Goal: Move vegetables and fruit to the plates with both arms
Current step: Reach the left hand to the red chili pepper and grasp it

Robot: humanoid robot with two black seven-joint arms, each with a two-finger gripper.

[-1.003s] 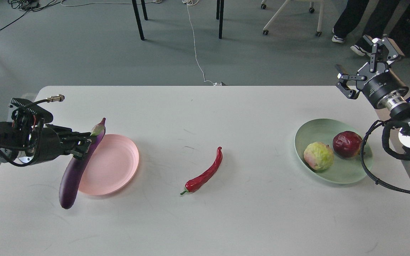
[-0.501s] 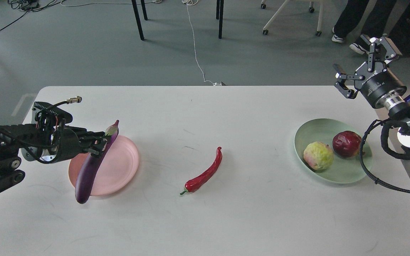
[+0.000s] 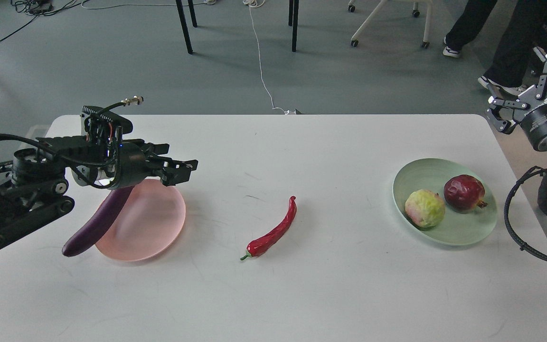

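The purple eggplant (image 3: 97, 225) lies tilted across the left rim of the pink plate (image 3: 152, 228), its lower end on the table and its upper end hidden under my left arm. My left gripper (image 3: 184, 172) is open and empty, above the plate's far edge. The red chili pepper (image 3: 273, 232) lies on the table at the centre. The pomegranate (image 3: 464, 192) and the yellow-green fruit (image 3: 424, 208) sit on the mint green plate (image 3: 463, 235) at the right. My right gripper (image 3: 521, 88) is open and empty, raised beyond the table's far right corner.
The white table (image 3: 302, 294) ends just past the green plate on the right. Beyond the far edge are chair and table legs, a white cable (image 3: 260, 61) and a person's legs (image 3: 506, 42) near my right gripper.
My left gripper let go of the eggplant, which now lies on the pink plate's left rim, and moved up and right. My right arm drew back to the right.
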